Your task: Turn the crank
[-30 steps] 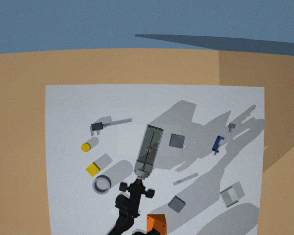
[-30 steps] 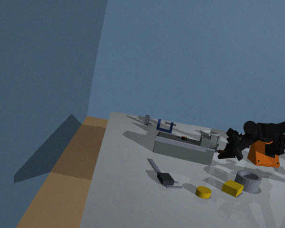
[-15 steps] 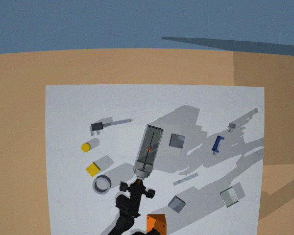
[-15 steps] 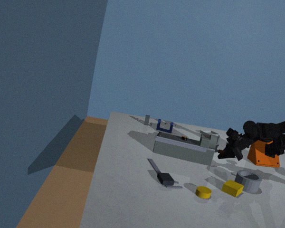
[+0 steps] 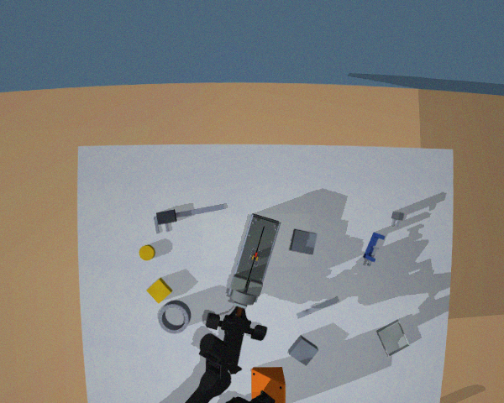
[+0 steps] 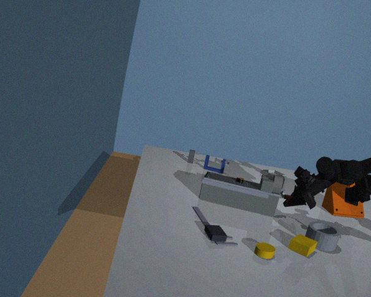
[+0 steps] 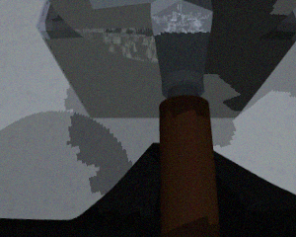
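The grey slide machine (image 5: pixel 267 243) (image 6: pixel 240 199) (image 7: pixel 113 94) stands mid-table, with a round housing (image 5: pixel 243 297) at its near end. The small red pointer (image 5: pixel 255 254) (image 6: pixel 238 179) is at or very near the brass zero marks, around the middle of the slot. The views are too coarse to tell whether they are exactly level. My gripper (image 5: pixel 240 313) (image 6: pixel 285 198) is shut on the red-brown crank handle (image 7: pixel 187 148), which runs down between the dark fingers in the wrist view. The grey crank arm (image 7: pixel 183 59) meets the handle's far end. The brass marks are hidden in the wrist view.
Left of the machine are a dark block with prongs (image 5: pixel 165 216), a yellow disc (image 5: pixel 146 252), a yellow block (image 5: pixel 159 290) and a grey ring (image 5: pixel 162 320). Right are several grey pieces and a blue bracket (image 5: pixel 369 247) (image 6: pixel 214 169). An orange wedge (image 5: pixel 266 379) (image 6: pixel 347 209) stands near the arm.
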`<state>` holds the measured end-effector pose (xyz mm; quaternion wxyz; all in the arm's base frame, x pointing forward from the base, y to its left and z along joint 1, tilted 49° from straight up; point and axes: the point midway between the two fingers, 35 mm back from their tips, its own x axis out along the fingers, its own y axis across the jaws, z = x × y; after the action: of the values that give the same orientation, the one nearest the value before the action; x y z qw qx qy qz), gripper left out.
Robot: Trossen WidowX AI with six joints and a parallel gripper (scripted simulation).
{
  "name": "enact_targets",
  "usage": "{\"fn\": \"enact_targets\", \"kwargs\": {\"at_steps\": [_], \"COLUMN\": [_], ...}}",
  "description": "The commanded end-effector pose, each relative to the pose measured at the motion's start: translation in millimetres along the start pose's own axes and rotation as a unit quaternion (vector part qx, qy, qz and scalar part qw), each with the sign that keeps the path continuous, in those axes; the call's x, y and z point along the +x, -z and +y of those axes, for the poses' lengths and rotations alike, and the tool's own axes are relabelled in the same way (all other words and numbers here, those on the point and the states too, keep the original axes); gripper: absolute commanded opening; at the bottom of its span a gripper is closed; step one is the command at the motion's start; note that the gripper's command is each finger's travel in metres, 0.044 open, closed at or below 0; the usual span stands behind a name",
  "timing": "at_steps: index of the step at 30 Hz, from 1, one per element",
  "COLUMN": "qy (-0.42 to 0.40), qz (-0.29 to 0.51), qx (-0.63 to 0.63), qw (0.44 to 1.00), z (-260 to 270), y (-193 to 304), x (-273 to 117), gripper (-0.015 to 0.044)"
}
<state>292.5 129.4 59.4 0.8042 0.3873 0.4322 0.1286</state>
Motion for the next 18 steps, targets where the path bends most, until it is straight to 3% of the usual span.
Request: {"fn": "enact_targets", "kwargs": {"at_steps": [1, 18], "qy": [0.012, 0.012], "qz": [-0.004, -0.004], "qx": [0.006, 0.006], "qw": [1.0, 1.0], "z": [-9.1, -13.0], "y": [-0.4, -2.6], "x": [-1.0, -3.3], "gripper": [0.0, 0.0]}}
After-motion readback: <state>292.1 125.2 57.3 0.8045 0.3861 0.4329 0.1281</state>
